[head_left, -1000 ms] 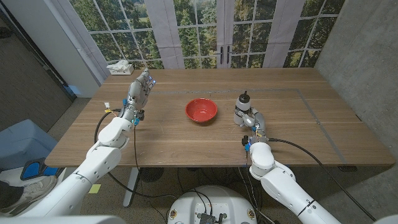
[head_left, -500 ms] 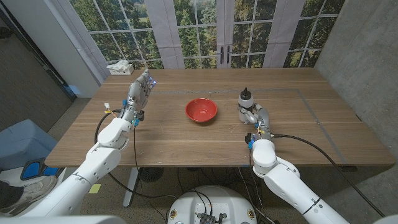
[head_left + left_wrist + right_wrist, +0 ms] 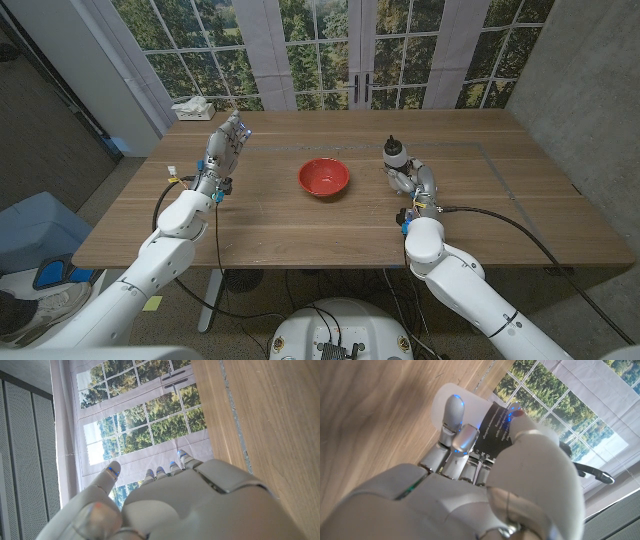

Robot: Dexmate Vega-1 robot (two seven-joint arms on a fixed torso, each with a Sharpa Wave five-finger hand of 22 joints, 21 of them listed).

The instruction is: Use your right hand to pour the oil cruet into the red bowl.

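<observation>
right hand (image 3: 411, 178) seems wrapped round the oil cruet (image 3: 396, 157), right of centre, ready to carry it to the red bowl (image 3: 323, 178); left hand (image 3: 226, 140) waits empty, fingers loosely spread.

Glossy white rounded arm shells, black cables along them, pale grey hands (image 3: 224, 142) with blue-lit fingertips (image 3: 454, 402).

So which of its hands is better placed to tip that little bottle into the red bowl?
The right hand: its fingers already wrap the oil cruet, just beside the red bowl. The left hand is raised, holding nothing, across the bowl from the cruet.
</observation>
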